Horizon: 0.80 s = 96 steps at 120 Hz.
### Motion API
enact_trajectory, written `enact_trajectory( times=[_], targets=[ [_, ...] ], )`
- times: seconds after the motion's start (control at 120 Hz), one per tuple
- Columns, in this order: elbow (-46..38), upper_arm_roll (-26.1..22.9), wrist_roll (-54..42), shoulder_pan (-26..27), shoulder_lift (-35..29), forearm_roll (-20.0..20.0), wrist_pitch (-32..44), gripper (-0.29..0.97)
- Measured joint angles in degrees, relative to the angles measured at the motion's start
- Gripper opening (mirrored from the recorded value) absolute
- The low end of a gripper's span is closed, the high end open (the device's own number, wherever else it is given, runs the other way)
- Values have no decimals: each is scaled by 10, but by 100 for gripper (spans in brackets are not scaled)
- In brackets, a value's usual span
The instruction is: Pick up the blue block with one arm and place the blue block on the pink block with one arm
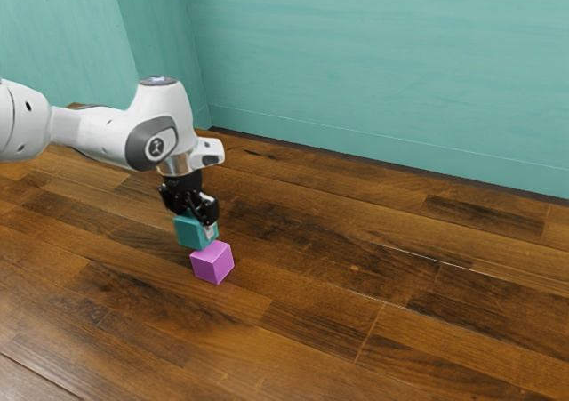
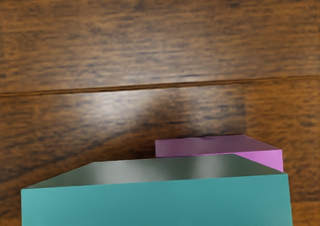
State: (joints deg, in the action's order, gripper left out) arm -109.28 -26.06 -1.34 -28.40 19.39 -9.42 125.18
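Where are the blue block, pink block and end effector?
blue block (image 1: 188, 234), exterior view, side face.
pink block (image 1: 205, 268), exterior view, side face.
end effector (image 1: 196, 218), exterior view, between its fingertips.

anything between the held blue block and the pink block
Nothing: in the exterior view the blue-green cube hangs just above the pink cube, with no object between them.

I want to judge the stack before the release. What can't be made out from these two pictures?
- Exterior view: whether the blue block already rests on the pink block or hangs just above it. Where they meet, the blue block covers the pink block's top.
- Wrist view: most of the pink block is hidden behind the blue block.
- Wrist view: part of the blue block is cut off by the picture's edge.
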Motion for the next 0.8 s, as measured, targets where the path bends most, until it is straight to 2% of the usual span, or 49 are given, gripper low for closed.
enact_trajectory(
  times=[0.8],
  targets=[
    [-14, -29, 17, 0, -5, -29, 0, 35]
  ],
)
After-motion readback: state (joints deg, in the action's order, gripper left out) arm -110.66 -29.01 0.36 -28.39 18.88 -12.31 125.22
